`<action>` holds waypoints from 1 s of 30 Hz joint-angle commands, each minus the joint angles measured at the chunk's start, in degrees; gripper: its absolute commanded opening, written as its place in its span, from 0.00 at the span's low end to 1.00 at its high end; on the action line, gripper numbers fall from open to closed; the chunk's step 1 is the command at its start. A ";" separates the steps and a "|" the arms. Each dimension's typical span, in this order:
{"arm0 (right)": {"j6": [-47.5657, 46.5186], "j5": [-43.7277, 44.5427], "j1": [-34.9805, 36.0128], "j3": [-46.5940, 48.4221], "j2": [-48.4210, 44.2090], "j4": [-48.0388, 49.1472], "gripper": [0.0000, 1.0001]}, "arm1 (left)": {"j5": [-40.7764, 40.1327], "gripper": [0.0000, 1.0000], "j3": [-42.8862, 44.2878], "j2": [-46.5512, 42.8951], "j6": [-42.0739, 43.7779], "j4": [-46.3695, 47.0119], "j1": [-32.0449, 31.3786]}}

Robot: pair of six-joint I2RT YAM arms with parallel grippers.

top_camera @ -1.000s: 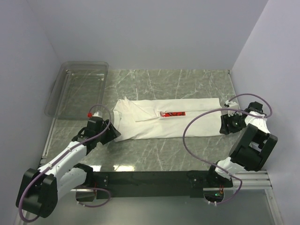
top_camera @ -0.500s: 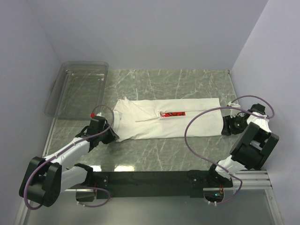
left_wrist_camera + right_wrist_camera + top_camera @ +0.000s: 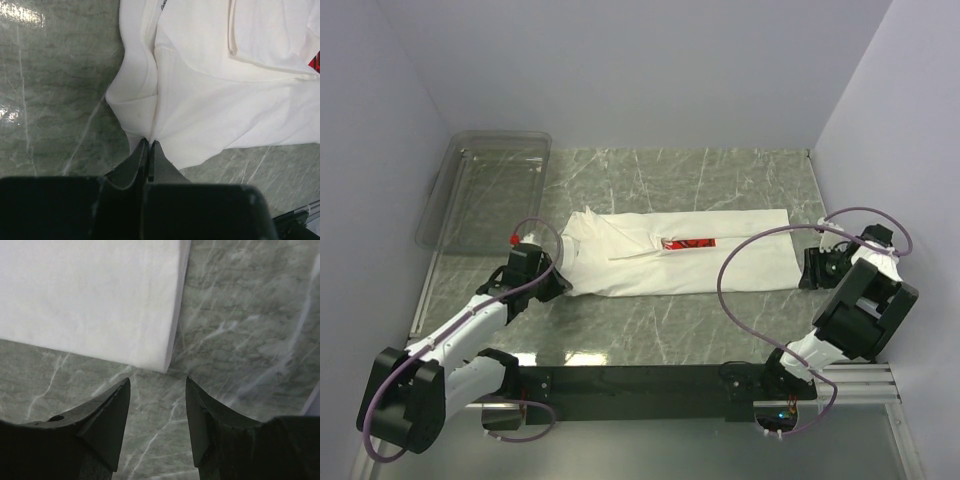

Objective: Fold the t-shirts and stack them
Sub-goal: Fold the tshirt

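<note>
at the near edge of the marble table (image 3: 660, 320) the two arms reach forward, one to each end of the cloth. the left gripper (image 3: 556, 284) is low at the left end of the t-shirt (image 3: 680, 265). in the left wrist view its claw (image 3: 149, 147) is pressed fully together, and the near left edge of the white t-shirt (image 3: 225, 110) runs into the tips, so it is pinching the cloth there. the cloth makes a small ridge that goes up from the pinch.

the right gripper (image 3: 813, 268) is low just beside the right end of the t-shirt. in the right wrist view its claw (image 3: 157, 385) stands partly wide and holds nothing. the near right corner of the t-shirt (image 3: 90, 295) lies just ahead of the gap, apart from both fingers.

the t-shirt lies flat in the middle of the table, folded to a long band from left to right, with the collar end at the left. a thin strip of the red print (image 3: 688, 243) shows in the fold near the middle.

farther back, at the far left corner, a clear plastic bin (image 3: 500, 135) stands close to the t-shirt.
</note>
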 commanded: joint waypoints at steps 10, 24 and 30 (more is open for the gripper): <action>2.16 -3.93 -0.18 4.73 7.83 1.09 0.50 | 0.89 0.01 2.93 2.36 2.10 0.13 -0.11; 1.63 -7.45 0.79 6.31 8.90 0.12 0.46 | 0.63 0.01 3.11 3.95 2.71 0.39 -0.11; 1.11 -7.27 1.14 6.05 9.77 -0.14 0.34 | 0.63 0.01 2.93 3.69 2.71 0.57 -0.11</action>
